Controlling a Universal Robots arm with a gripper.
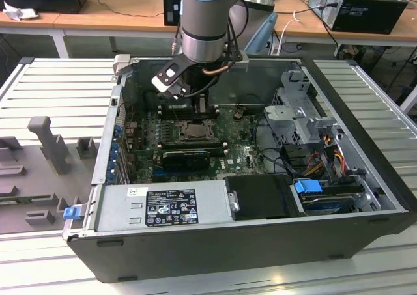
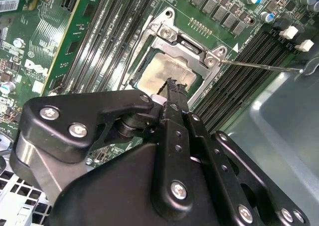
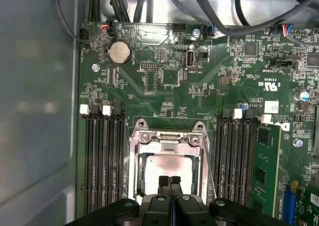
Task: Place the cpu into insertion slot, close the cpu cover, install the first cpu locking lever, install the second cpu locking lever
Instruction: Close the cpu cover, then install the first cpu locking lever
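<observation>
The cpu [image 3: 167,167] [image 2: 168,72], a pale silver-beige square, lies in the insertion slot, whose pin field is hidden beneath it. The grey metal cpu cover [image 3: 167,138] [image 2: 185,45] lies down around the chip as a frame. My gripper [image 3: 169,180] [image 2: 172,84] is shut with nothing between its black fingertips, which sit right over the chip's top near one edge. A thin locking lever [image 2: 259,65] [image 3: 211,178] stands out beside the socket, angled away from the frame. In the exterior view my gripper [image 1: 195,116] hangs over the socket [image 1: 195,131] inside the open computer case.
Long black memory slots [image 3: 102,161] [image 3: 234,156] flank the socket on both sides. A black graphics card [image 1: 186,157] sits just in front of the socket, the power supply [image 1: 163,204] in front of that. The drive cage [image 1: 296,112] and cables are at the exterior view's right.
</observation>
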